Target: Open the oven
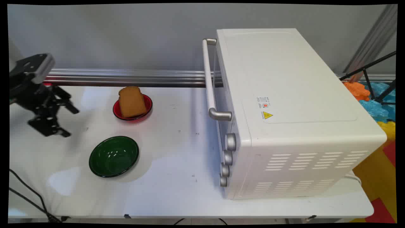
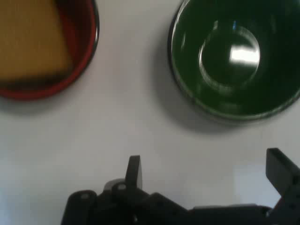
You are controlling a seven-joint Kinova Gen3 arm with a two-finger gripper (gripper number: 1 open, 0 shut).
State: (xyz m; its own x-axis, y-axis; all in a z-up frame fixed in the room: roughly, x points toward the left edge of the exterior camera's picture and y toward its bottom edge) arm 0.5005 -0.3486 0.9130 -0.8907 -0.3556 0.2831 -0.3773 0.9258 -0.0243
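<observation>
My pincer (image 2: 206, 166) hangs released and empty above bare worktop (image 1: 177, 152). The green bowl (image 1: 114, 156) sits empty at two o'clock from it. Farther, at eleven o'clock, the toast (image 1: 131, 101) leans in its red bowl (image 1: 117, 112), propped by the rim I'd judge.

A grey wall (image 1: 126, 34) backs the white table (image 1: 177, 148); colourful floor mats (image 1: 376, 104) lie right.

Yellow warning triangle on oven (image 1: 284, 104) top (label text unreadable).
</observation>
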